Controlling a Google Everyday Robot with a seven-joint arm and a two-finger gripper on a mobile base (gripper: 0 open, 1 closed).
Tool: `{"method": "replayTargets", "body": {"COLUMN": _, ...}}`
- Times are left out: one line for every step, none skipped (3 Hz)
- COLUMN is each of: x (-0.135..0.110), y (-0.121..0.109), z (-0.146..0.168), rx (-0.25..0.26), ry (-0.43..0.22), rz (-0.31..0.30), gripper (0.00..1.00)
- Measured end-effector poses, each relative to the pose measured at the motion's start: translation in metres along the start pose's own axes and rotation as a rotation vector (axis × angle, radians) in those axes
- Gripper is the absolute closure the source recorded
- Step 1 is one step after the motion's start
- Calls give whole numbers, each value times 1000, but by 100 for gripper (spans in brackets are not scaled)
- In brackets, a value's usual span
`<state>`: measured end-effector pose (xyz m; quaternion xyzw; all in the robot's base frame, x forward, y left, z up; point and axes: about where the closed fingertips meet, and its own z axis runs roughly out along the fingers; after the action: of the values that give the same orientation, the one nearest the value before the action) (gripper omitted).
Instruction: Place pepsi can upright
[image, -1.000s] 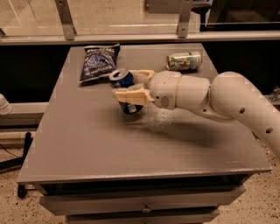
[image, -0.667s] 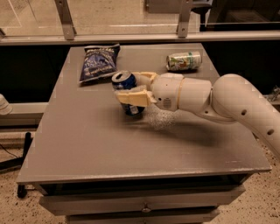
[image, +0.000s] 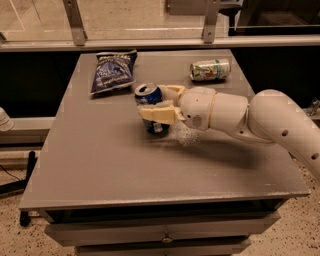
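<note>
Blue pepsi can (image: 149, 93) inside end effector (image: 154, 102)

Smooth cream plastic claw (image: 153, 102) releases the shiny metal pepsi can (image: 148, 93).

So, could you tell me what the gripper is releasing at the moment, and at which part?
The gripper, over the middle of the table, releases the pepsi can at its mid-body, a finger on either side.

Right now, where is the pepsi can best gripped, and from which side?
Grip the middle of its round wall, coming side-on, as the gripper did: its fingers now open around the pepsi can at the centre of the table. The can stands nearly upright, silver top up, so a side grip leaves the base free to sit flat.
</note>
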<state>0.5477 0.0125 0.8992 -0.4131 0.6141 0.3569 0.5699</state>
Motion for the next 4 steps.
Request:
{"method": "replayTargets", "body": {"x": 2, "y": 0, "z": -6, "rx": 7, "ry": 4, "rz": 0, "gripper": 41}}
{"method": "replayTargets", "body": {"x": 2, "y": 2, "z": -11, "rx": 11, "ry": 14, "rz": -6, "gripper": 17}}
{"method": "replayTargets", "body": {"x": 2, "y": 4, "z": -15, "rx": 13, "ry": 21, "rz": -10, "gripper": 0}}
{"method": "replayTargets", "body": {"x": -1, "y": 11, "z": -24, "rx": 19, "ry": 39, "rz": -25, "gripper": 0}}
